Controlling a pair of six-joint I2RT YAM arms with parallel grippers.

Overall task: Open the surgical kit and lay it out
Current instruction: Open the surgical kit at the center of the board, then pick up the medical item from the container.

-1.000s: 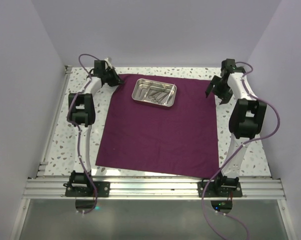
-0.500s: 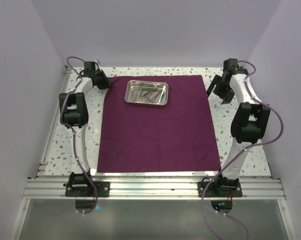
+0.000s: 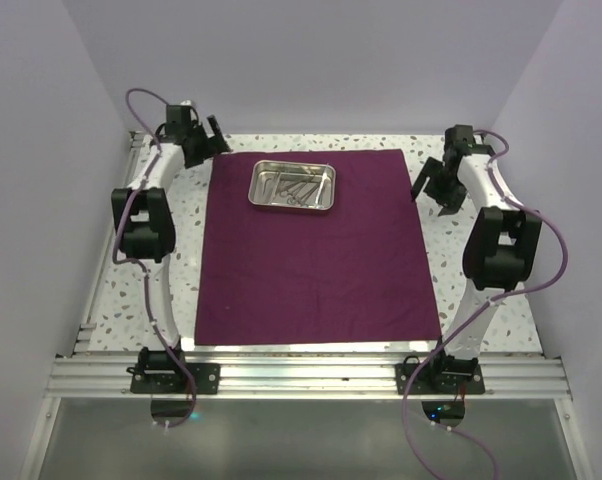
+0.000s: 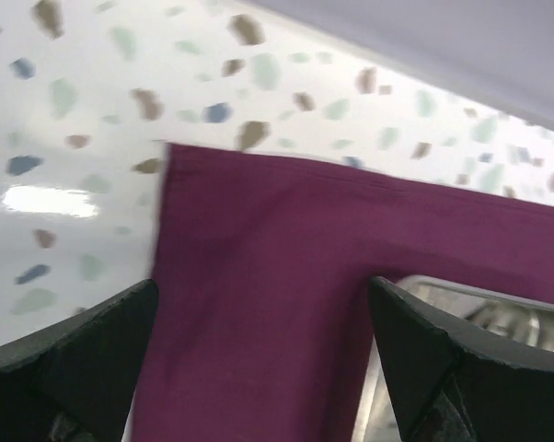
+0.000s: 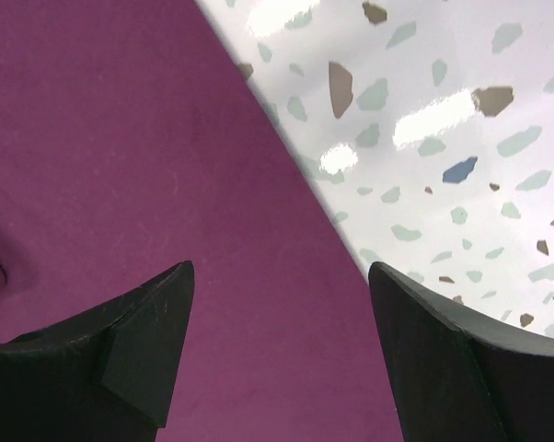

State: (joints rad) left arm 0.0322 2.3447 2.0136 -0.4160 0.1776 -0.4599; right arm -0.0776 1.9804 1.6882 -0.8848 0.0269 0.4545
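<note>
The left gripper (image 3: 203, 142) has let go of the far left corner and pulled back off the cloth wrap (image 3: 316, 260); its fingers are spread wide with nothing between them. The wrap, skewed a second ago, now lies flat and square on the speckled table (image 3: 111, 290). The steel tray (image 3: 253, 186) sits on the wrap's far end, left of centre, with the silvery instruments (image 3: 296, 188) inside, too small to tell apart. The right gripper (image 3: 433, 190) hovers just beside the wrap's far right edge, fingers apart, gripping nothing.
</note>
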